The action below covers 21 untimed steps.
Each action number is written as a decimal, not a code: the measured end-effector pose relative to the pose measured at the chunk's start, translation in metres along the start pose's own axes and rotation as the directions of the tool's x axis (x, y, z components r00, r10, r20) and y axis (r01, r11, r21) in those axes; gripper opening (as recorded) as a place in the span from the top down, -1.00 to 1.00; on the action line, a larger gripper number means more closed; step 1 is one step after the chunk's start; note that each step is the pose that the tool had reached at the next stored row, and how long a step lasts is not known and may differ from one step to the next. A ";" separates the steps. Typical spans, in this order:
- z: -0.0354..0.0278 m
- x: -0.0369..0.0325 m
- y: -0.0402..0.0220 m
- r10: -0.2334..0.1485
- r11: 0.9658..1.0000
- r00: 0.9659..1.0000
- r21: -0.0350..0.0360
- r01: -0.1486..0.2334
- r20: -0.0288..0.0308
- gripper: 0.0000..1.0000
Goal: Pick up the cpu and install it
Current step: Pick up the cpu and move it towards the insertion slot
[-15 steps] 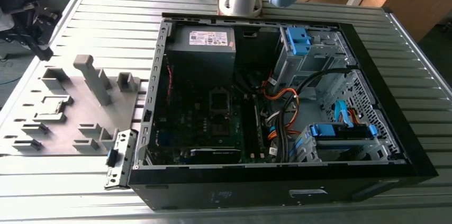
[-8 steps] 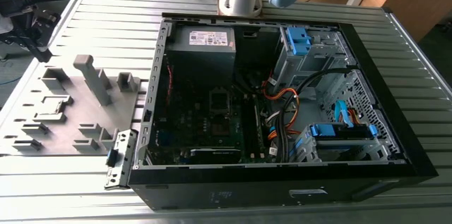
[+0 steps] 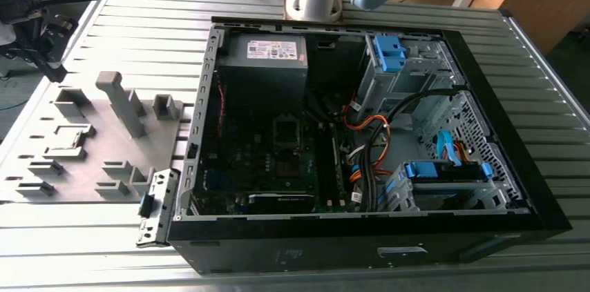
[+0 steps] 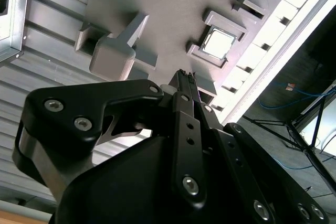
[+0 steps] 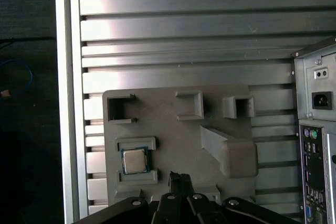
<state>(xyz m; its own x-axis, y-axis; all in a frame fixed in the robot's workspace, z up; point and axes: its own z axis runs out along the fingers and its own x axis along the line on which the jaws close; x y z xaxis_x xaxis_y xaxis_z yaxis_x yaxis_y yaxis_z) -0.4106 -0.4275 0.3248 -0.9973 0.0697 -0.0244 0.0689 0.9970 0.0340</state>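
- My gripper [image 5: 180, 176] hangs above the grey fixture tray [image 5: 173, 129]. Its fingers look pressed together into one narrow tip, with nothing between them.
- The cpu [image 5: 134, 161] sits in its shallow square pocket on that tray, silvery top up. It is below the fingertips and a little off to one side, not under them.
- On the other side of the tip, nearer the computer case [image 5: 315, 129], stands the tray's tall grey post [image 5: 231, 153].
- I judge the step in hand to be the approach for the pick, as the chip is untouched.
- To do it well, I'd centre over the pocket, square the fingers to the chip's edges and spread them before going down. The pocket walls hug the chip, so a skewed descent could catch a wall.
- The chip is thin and slick, so I'd grip lightly.
- The tray lies on a ribbed aluminium table [image 5: 184, 24] that throws bright glare.
- Past the table edge is dark floor with a blue cable [image 5: 16, 72].
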 end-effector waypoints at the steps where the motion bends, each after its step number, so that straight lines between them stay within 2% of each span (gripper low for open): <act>1: 0.0000 0.0000 0.0000 0.000 1.000 1.000 0.000 0.000 0.000 0.79; 10: 0.0007 0.0022 -0.0002 0.000 1.000 1.000 0.000 0.000 0.000 0.79; 17: 0.0026 0.0073 -0.0006 0.000 1.000 1.000 0.000 0.000 0.000 0.79; 19: 0.0029 0.0124 -0.0009 0.000 1.000 1.000 0.000 0.000 0.000 0.79; 21: 0.0029 0.0124 -0.0009 0.000 1.000 1.000 0.000 0.000 0.000 0.79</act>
<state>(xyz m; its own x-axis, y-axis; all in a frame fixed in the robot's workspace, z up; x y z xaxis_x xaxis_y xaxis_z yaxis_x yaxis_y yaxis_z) -0.4230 -0.4275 0.3216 -0.9973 0.0697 -0.0244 0.0689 0.9970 0.0339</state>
